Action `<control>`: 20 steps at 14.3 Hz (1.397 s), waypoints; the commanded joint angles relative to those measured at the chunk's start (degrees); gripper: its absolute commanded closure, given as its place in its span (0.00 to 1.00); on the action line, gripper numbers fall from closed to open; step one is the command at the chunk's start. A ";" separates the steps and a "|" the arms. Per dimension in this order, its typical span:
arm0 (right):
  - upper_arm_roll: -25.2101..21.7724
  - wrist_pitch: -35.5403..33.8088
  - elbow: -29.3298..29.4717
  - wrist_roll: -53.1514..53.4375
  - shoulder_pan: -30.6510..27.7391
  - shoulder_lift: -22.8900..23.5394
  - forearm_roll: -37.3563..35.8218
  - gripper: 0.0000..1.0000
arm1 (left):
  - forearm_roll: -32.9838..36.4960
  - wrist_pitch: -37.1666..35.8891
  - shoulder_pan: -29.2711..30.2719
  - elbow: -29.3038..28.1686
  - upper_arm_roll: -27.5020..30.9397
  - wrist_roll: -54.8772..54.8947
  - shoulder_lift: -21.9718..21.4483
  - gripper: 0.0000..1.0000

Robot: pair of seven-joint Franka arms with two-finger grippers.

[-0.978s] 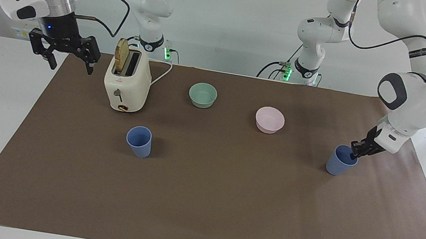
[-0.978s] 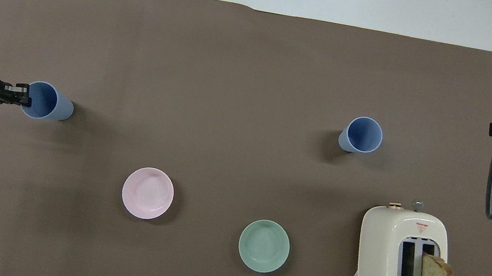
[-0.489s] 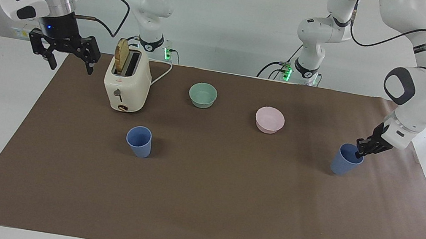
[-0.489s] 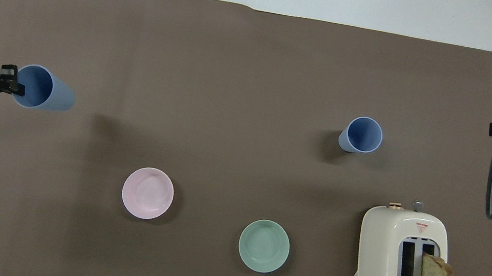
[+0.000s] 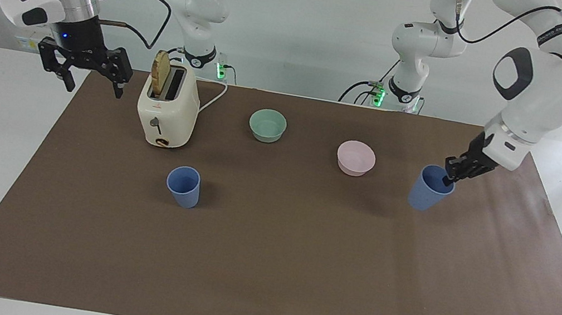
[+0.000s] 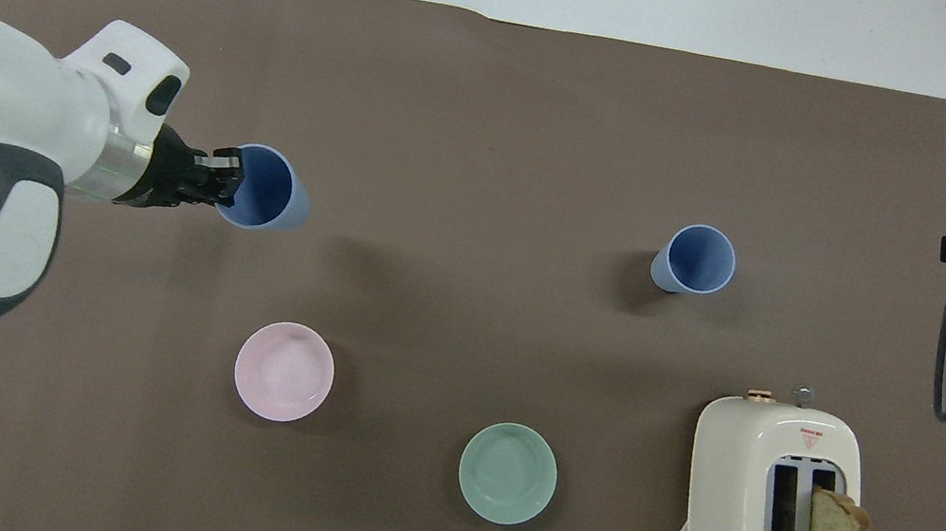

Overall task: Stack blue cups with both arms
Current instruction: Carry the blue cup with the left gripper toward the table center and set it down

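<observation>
The left gripper (image 5: pixel 452 175) is clamped on the rim of a tapered matte blue plastic cup (image 5: pixel 428 188), tilted in the air beside the pink bowl (image 5: pixel 356 158). Level it before lowering it into the matching blue cup (image 5: pixel 183 186) standing in front of the cream toaster (image 5: pixel 167 108). The right gripper (image 5: pixel 83 69) waits, fingers apart, beside the toaster.

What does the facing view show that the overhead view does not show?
Only the facing view shows the held blue cup lifted off the brown mat. Only the overhead view looks straight into the toaster's slots. Both show the left tool shut on that cup's rim, the other blue cup standing, the pink bowl and the green bowl.
</observation>
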 commanded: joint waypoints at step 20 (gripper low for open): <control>0.20 0.22 -0.95 -1.31 -0.61 -0.92 0.85 0.00 | 3.54 11.95 -13.73 0.38 1.21 -10.12 12.88 1.00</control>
